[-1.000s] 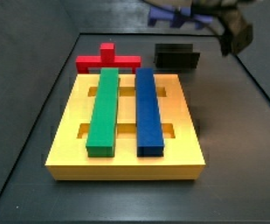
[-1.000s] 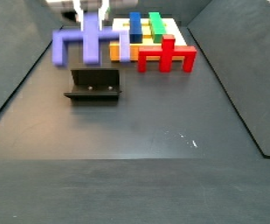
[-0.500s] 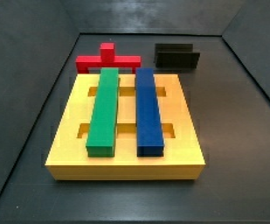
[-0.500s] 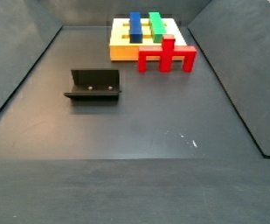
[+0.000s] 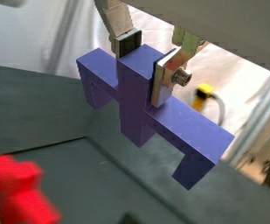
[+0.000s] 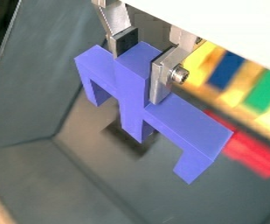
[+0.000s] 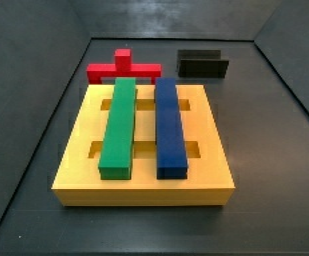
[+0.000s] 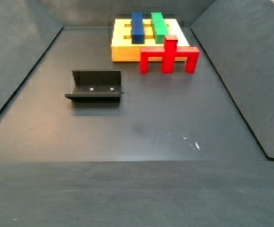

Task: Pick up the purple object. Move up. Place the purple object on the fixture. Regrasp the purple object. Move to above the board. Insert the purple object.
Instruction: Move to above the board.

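Your purple object (image 5: 143, 105) is a matte, blue-violet block piece with a long bar and short square legs branching off it, one stem running up between the fingers; in both wrist views it hangs in the air, clear of the floor, and you will not find it in either side view. The gripper (image 5: 148, 57) is clamped on that stem, a silver finger plate with its dark pad (image 6: 121, 41) pressed to each side, and it too is out of the side views. Below it you can see the dark floor. In a side view the fixture (image 8: 95, 86) stands on the floor, left of and nearer than the yellow board (image 8: 129, 50), with the red piece (image 8: 168, 56) just beside the board's near edge. The board carries a green bar (image 7: 118, 125) and a blue bar (image 7: 169, 125) side by side.
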